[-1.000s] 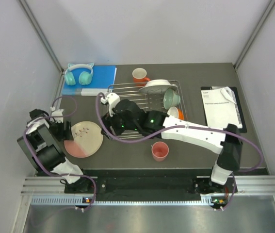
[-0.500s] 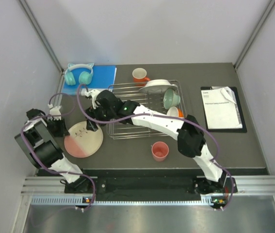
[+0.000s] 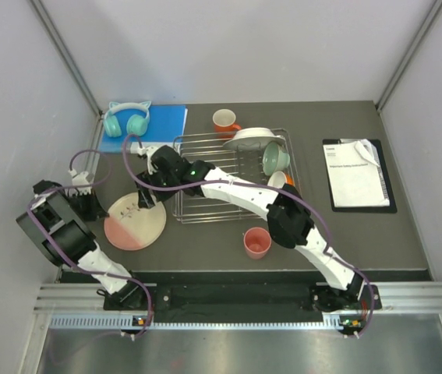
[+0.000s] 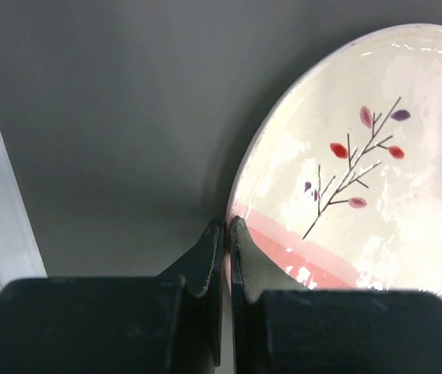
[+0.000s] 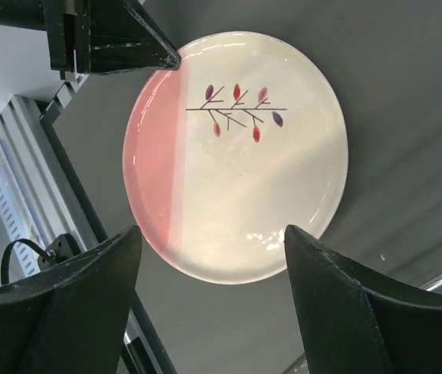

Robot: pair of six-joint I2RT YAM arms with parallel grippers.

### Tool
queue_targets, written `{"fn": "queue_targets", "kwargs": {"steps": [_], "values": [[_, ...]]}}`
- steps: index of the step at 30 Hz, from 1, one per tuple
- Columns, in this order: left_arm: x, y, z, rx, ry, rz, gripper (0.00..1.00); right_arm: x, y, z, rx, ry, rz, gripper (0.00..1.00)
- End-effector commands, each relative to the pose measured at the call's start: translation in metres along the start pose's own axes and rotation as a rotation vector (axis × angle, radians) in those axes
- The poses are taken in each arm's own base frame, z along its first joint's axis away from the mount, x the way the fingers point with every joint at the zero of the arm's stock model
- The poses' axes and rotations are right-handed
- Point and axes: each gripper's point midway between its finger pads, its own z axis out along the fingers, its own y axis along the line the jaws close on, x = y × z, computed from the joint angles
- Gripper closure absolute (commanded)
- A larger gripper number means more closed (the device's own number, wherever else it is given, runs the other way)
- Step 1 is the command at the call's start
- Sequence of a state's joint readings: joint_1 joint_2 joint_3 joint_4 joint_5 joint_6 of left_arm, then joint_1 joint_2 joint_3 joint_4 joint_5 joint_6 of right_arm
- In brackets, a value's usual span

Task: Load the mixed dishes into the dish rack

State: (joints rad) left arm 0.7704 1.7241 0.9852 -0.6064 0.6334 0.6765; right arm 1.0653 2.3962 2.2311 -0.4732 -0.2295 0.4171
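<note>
Right arm (image 3: 235,190) farther left, above glossy round pink-and-cream plate (image 3: 135,224)

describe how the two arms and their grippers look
Both arms have white links joined by bulky black joint housings, with a purple cable looped along each. The right arm shows a small green light near its wrist; the left arm looks mostly black. The left gripper and right gripper have plain black, wedge-shaped fingers.

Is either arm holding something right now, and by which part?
The left tool pinches the plate by its rim, where pink meets cream. The right tool hangs open above it, holding nothing.
</note>
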Motion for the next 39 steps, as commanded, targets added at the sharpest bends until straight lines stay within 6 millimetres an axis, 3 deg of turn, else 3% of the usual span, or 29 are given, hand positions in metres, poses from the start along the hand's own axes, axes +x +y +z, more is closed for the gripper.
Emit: {"fn": "queue_targets", "kwargs": {"steps": [1, 5, 8, 9, 11, 12, 13, 14, 15, 17, 18, 19, 20, 21, 22, 24, 25, 27, 28, 31, 35, 39], "values": [[0.063, 0.056, -0.003, -0.182, 0.221, 0.024, 1.00, -0.013, 0.019, 0.006, -0.031, -0.037, -0.010, 0.27], [0.059, 0.069, -0.014, -0.215, 0.213, 0.027, 1.00, -0.013, 0.032, 0.001, -0.028, -0.044, -0.071, 0.27], [0.048, 0.072, -0.025, -0.249, 0.199, 0.048, 1.00, -0.016, 0.058, -0.015, -0.026, -0.067, -0.140, 0.27], [0.043, 0.074, -0.029, -0.260, 0.188, 0.060, 1.00, -0.025, 0.065, -0.026, -0.006, -0.096, -0.166, 0.27], [0.033, 0.072, -0.039, -0.279, 0.167, 0.098, 1.00, -0.016, 0.078, -0.036, 0.036, -0.088, -0.236, 0.27], [0.031, 0.072, -0.042, -0.284, 0.163, 0.112, 1.00, -0.022, 0.089, -0.052, 0.037, -0.109, -0.262, 0.27], [0.028, 0.072, -0.045, -0.293, 0.159, 0.128, 1.00, -0.018, 0.094, -0.059, 0.044, -0.106, -0.287, 0.27], [0.024, 0.070, -0.052, -0.305, 0.151, 0.157, 1.00, 0.001, 0.096, -0.058, 0.070, -0.075, -0.334, 0.27], [0.023, 0.071, -0.055, -0.313, 0.149, 0.172, 1.00, -0.001, 0.106, -0.075, 0.062, -0.090, -0.352, 0.27], [0.020, 0.069, -0.061, -0.328, 0.150, 0.223, 1.00, 0.020, 0.107, -0.087, 0.060, -0.050, -0.368, 0.27], [0.020, 0.068, -0.062, -0.326, 0.151, 0.237, 1.00, 0.026, 0.105, -0.090, 0.059, -0.035, -0.358, 0.27], [0.020, 0.067, -0.063, -0.321, 0.149, 0.254, 1.00, 0.048, 0.094, -0.088, 0.071, 0.015, -0.338, 0.27], [0.018, 0.065, -0.065, -0.318, 0.148, 0.286, 1.00, 0.045, 0.099, -0.101, 0.054, -0.007, -0.332, 0.28], [0.018, 0.063, -0.066, -0.311, 0.149, 0.296, 1.00, 0.050, 0.097, -0.105, 0.049, 0.001, -0.327, 0.28], [0.017, 0.060, -0.065, -0.297, 0.143, 0.308, 1.00, 0.072, 0.086, -0.104, 0.059, 0.047, -0.319, 0.29], [0.012, 0.052, -0.064, -0.276, 0.144, 0.342, 1.00, 0.076, 0.089, -0.116, 0.030, 0.041, -0.311, 0.30], [0.010, 0.049, -0.064, -0.272, 0.143, 0.356, 1.00, 0.092, 0.078, -0.115, 0.047, 0.073, -0.293, 0.30], [0.006, 0.036, -0.054, -0.253, 0.156, 0.395, 1.00, 0.096, 0.073, -0.119, 0.056, 0.064, -0.275, 0.30], [0.009, 0.031, -0.051, -0.261, 0.175, 0.404, 1.00, 0.110, 0.062, -0.116, 0.076, 0.090, -0.250, 0.30], [-0.003, 0.012, -0.037, -0.261, 0.173, 0.477, 1.00, 0.121, 0.043, -0.111, 0.101, 0.101, -0.211, 0.31], [-0.011, -0.012, -0.022, -0.235, 0.184, 0.492, 1.00, 0.120, 0.017, -0.101, 0.138, 0.088, -0.171, 0.33], [-0.012, -0.019, -0.018, -0.229, 0.191, 0.502, 1.00, 0.096, -0.024, -0.098, 0.204, 0.007, -0.088, 0.37]]}}
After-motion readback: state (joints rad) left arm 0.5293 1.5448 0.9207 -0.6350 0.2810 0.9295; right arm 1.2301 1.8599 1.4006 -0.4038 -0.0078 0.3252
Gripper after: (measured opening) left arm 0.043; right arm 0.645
